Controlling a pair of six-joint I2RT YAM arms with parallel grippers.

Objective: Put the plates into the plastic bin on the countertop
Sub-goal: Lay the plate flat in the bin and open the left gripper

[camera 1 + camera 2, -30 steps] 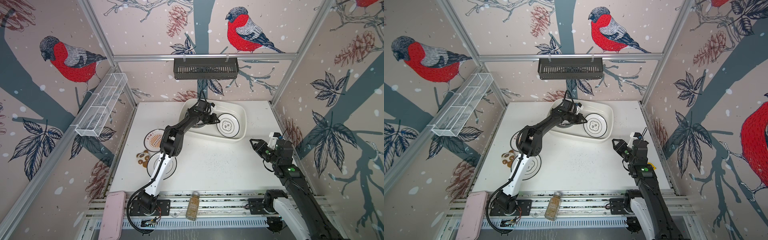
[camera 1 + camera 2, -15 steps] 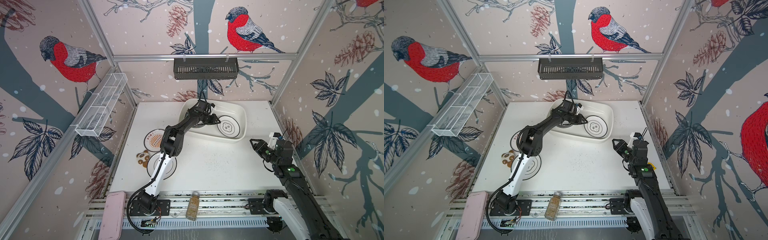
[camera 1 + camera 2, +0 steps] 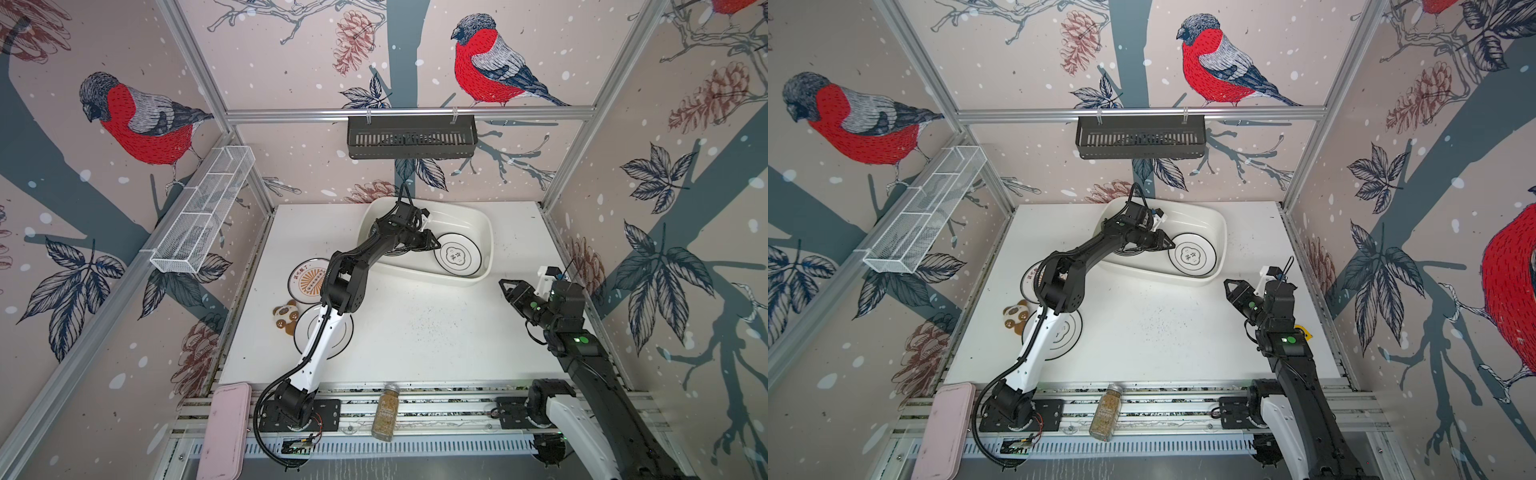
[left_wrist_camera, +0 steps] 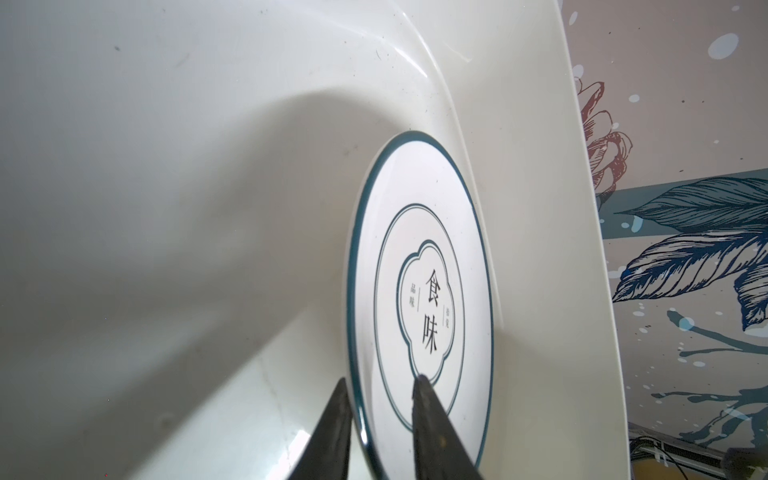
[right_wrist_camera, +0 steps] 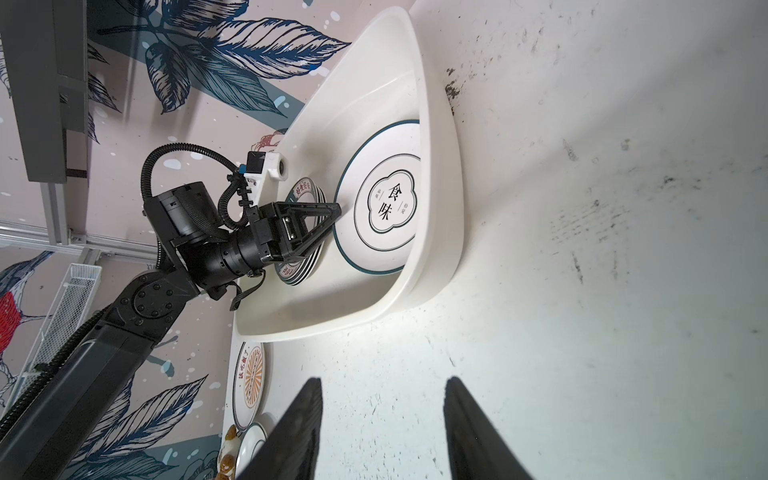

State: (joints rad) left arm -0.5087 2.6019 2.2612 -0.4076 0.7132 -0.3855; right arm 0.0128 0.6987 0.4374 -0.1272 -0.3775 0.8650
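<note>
The plastic bin (image 3: 461,216) (image 3: 1202,218) stands at the back of the countertop (image 3: 415,332). A white plate with a flower emblem (image 3: 457,254) (image 3: 1192,255) (image 4: 419,299) (image 5: 384,208) lies at its right end. My left gripper (image 3: 434,243) (image 3: 1169,244) (image 4: 381,380) reaches into the bin, jaws apart, straddling that plate's rim with a gap showing. A stack of lettered-rim plates (image 5: 299,189) lies under it. A sunburst plate (image 3: 309,280) (image 5: 249,380) and a thin-rimmed plate (image 3: 345,332) (image 3: 1069,332) sit at the left. My right gripper (image 3: 505,286) (image 5: 384,380) hovers open and empty.
A brown cookie-like coaster (image 3: 284,318) lies beside the left plates. A spice jar (image 3: 384,411) and a pink tray (image 3: 224,432) rest on the front rails. A black slotted basket (image 3: 411,137) hangs on the back wall and a wire rack (image 3: 203,212) on the left wall.
The left gripper's jaws have parted from the flower-emblem plate's rim, and the gripper has stayed in place within the bin. The right arm has not moved.
</note>
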